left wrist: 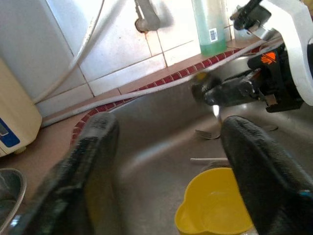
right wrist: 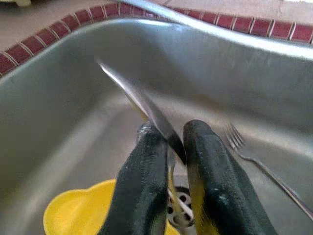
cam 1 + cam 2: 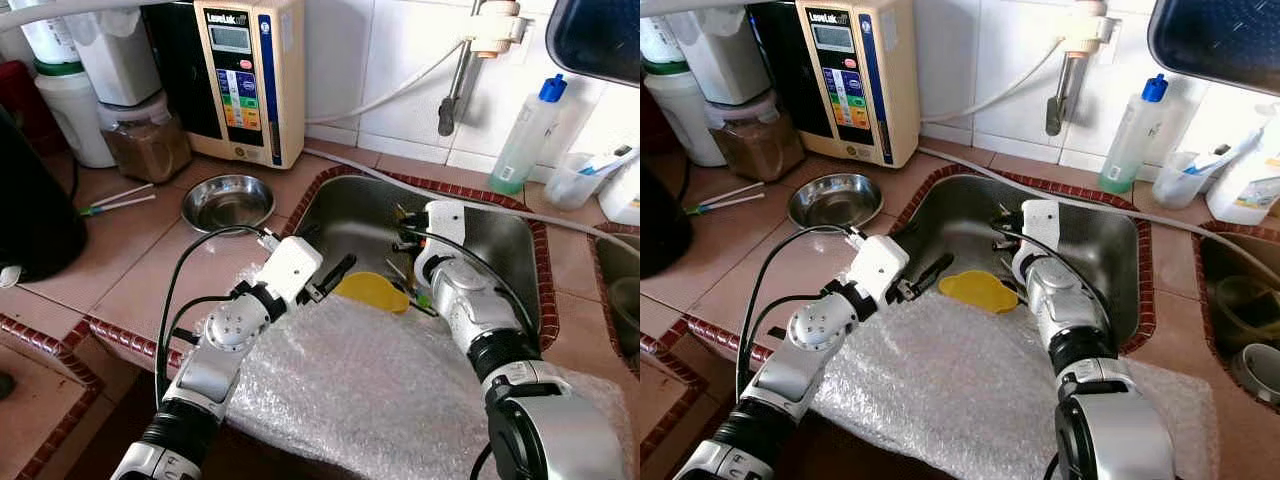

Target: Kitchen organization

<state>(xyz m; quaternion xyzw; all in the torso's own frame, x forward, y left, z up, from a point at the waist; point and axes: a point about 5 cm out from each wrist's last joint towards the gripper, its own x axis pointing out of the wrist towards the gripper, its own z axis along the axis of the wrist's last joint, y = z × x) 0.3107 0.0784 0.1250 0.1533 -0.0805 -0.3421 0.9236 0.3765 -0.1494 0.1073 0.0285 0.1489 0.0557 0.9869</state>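
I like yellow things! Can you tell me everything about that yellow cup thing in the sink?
The yellow cup looks like smooth plastic, with a round open mouth and a small bump on the rim like a pouring lip. It looks empty. It sits on the bottom of the steel sink, near the front edge by the bubble wrap. The left gripper hovers open beside it, not touching. The right gripper just above is shut on a metal utensil.

I stand in a home kitchen: a steel sink (image 3: 500, 235) set in a tiled counter (image 3: 130, 260), a tap (image 3: 455, 85), a soap bottle (image 3: 527, 135), a water filter (image 3: 245, 75) by the wall.
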